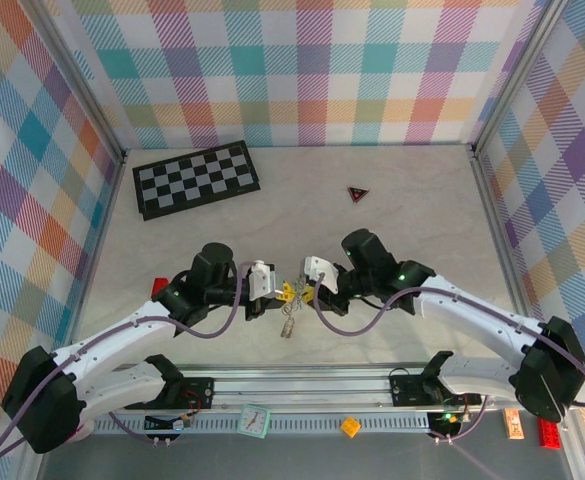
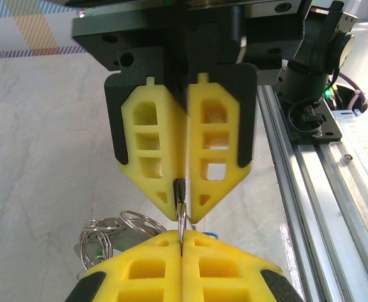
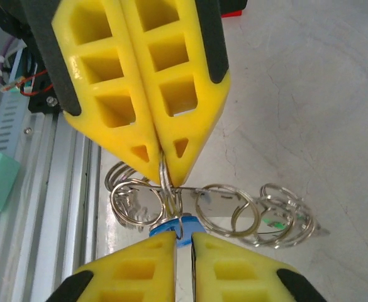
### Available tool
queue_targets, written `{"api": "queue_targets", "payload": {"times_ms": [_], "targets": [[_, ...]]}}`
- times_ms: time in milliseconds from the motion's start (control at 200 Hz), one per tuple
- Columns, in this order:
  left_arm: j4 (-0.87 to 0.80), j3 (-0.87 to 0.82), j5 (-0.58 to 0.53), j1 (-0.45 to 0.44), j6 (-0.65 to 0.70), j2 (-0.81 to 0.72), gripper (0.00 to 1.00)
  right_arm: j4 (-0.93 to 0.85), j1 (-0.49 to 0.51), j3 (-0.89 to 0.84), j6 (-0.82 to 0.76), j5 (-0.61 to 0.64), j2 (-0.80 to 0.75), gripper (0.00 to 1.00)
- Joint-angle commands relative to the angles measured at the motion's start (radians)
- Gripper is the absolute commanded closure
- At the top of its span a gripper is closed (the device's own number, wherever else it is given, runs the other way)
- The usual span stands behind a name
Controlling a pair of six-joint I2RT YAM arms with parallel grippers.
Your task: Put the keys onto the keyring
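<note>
Overhead, the keyring [image 1: 289,322] was held between both arms over the desk [image 1: 402,200]. Left wrist: left hand [image 2: 181,240] clamped shut on its wire. Right wrist: right hand [image 3: 184,238] open at the blue key [image 3: 171,226], which likely needed a steady, aligned push into the coil.

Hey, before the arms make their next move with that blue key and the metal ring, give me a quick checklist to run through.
1. Left gripper shut on a loop of the silvery metal wire keyring: ok.
2. Small blue-headed key at the right gripper tips: ok.
3. Right gripper's hold on that key firm: not ok.
4. Key threaded onto the loop: cannot tell.
5. Both grippers tip to tip, lined up: ok.
</note>
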Motion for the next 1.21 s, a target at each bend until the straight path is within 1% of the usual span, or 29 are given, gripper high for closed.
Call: {"api": "queue_targets", "payload": {"times_ms": [0, 180, 365, 775, 900, 1060, 1140, 1200], "targets": [[0.094, -0.020, 0.036, -0.010, -0.022, -0.021, 1.00, 0.090, -0.006, -0.042, 0.009, -0.053, -0.046, 0.83], [0.193, -0.056, 0.045, -0.010, -0.088, -0.012, 1.00, 0.174, -0.005, -0.079, 0.053, -0.081, -0.044, 0.82], [0.231, -0.065, 0.051, -0.010, -0.111, -0.004, 1.00, 0.216, -0.005, -0.095, 0.067, -0.082, -0.037, 0.82], [0.240, -0.070, 0.064, -0.010, -0.118, -0.002, 1.00, 0.249, -0.005, -0.104, 0.086, -0.092, -0.048, 0.83], [0.238, -0.070, 0.064, -0.010, -0.118, -0.003, 1.00, 0.251, -0.005, -0.100, 0.086, -0.097, -0.046, 0.85], [0.228, -0.069, 0.059, -0.010, -0.112, -0.004, 1.00, 0.245, -0.005, -0.097, 0.081, -0.106, -0.045, 0.84], [0.225, -0.069, 0.059, -0.010, -0.111, -0.002, 1.00, 0.246, -0.005, -0.095, 0.083, -0.106, -0.047, 0.85], [0.221, -0.066, 0.059, -0.011, -0.109, -0.002, 1.00, 0.245, -0.005, -0.090, 0.083, -0.111, -0.045, 0.88]]}}
